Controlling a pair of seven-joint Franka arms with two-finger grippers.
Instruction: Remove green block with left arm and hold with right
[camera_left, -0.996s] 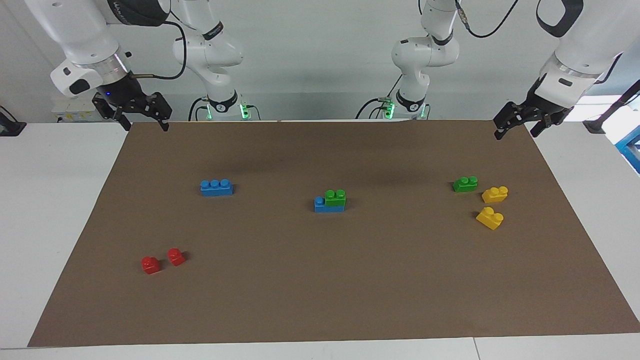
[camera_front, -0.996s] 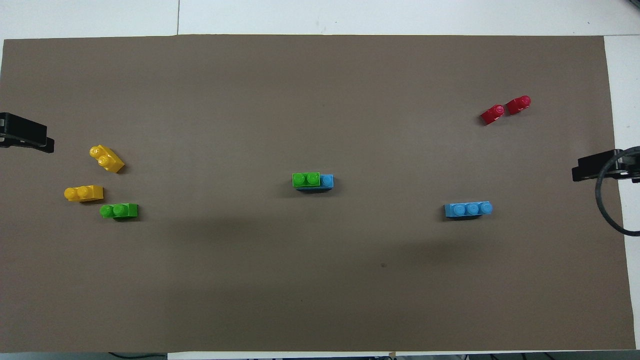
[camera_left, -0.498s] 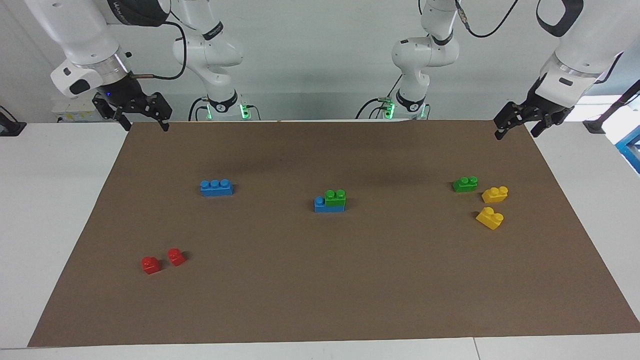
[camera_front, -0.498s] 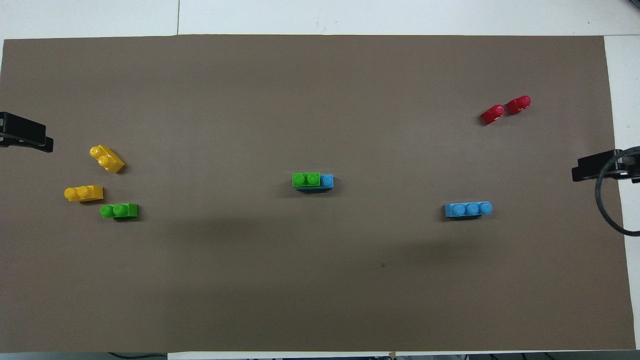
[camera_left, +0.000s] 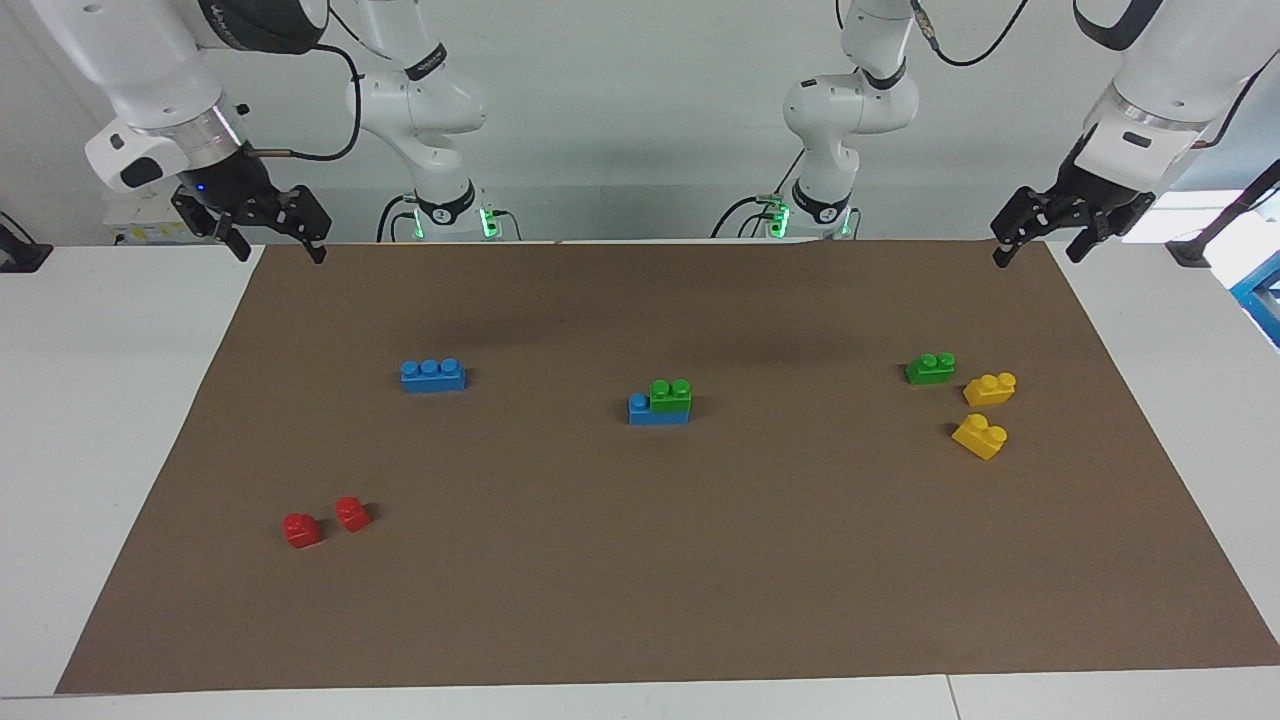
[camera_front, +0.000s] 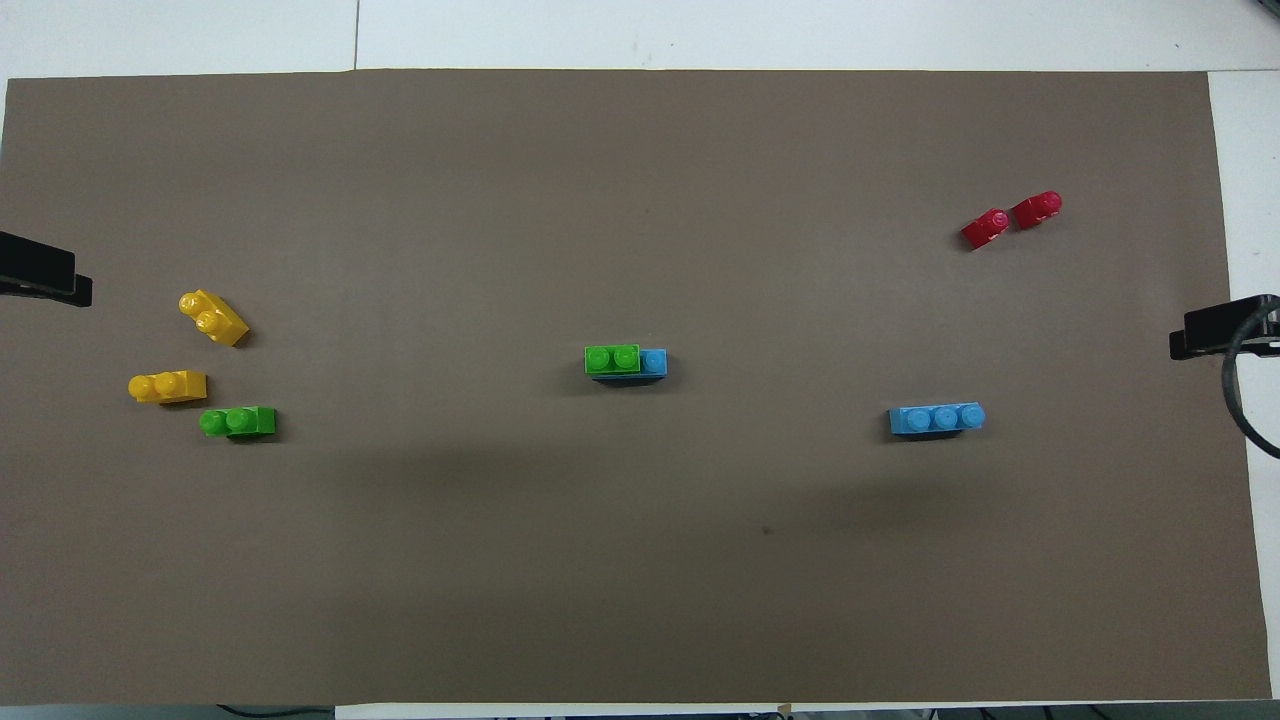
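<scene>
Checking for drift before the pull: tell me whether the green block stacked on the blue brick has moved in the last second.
No. The green block sits on the same end of the blue brick, at mid-mat, one blue stud uncovered as before.

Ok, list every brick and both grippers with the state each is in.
Stacked green block: pressed onto a blue brick, mid-mat.
Loose green block: lying on the mat.
Lone blue brick: upright, nothing stacked on it.
Yellow bricks: loose, apart.
Red bricks: loose, side by side.
Left gripper: open, waiting.
Right gripper: open, starting to move.
</scene>
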